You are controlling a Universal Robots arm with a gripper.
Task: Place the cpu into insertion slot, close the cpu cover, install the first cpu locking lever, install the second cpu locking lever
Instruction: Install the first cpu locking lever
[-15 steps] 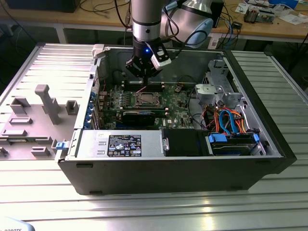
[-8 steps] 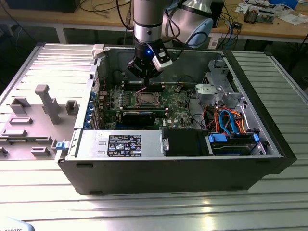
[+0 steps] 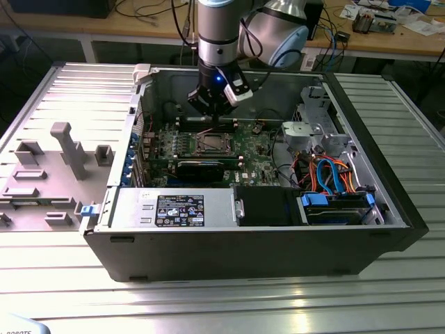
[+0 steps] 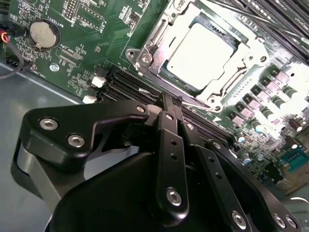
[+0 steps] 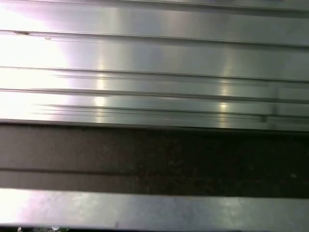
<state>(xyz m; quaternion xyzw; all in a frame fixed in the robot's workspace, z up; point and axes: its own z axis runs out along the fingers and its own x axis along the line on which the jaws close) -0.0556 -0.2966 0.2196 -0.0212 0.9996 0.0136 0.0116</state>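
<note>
In the second wrist view the black, bolted claw (image 4: 171,104) has its fingers pressed together on nothing, their tips just short of the socket. Beyond them the cpu (image 4: 200,55), a flat, dull silver square, already lies in the insertion slot (image 4: 164,77) with the thin metal cpu cover (image 4: 227,79) framing it. In the exterior view the claw (image 3: 212,115) hangs over the green board (image 3: 254,149) in the open computer case (image 3: 243,243) on the ribbed metal table (image 3: 222,306); a careless descent could scrape the board or knock a thin wire lever aside.
</note>
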